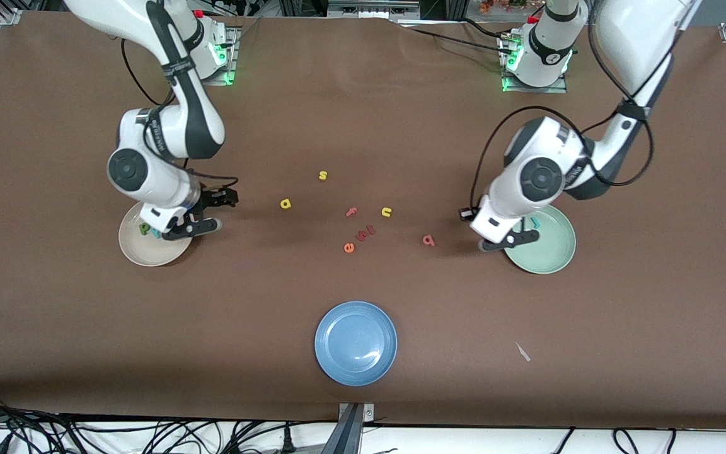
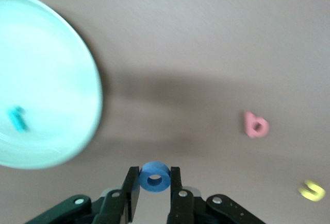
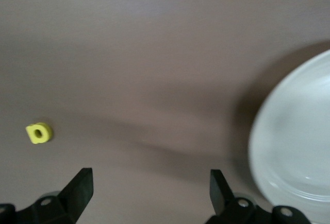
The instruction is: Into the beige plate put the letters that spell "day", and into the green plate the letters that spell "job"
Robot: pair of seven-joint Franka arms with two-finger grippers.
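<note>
One camera sits high and looks down at the whole table (image 1: 363, 378). Each wrist camera looks down from close up. All share the brown top, plates and little letters.

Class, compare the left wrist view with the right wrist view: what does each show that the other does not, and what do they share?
Only the left wrist view: the left end effector shut on the blue o, the green plate with the teal j in it, the pink b and the yellow u on the table.

Only the right wrist view: the open, empty right end effector, the yellow a and the beige plate.

Both: the brown table.
</note>
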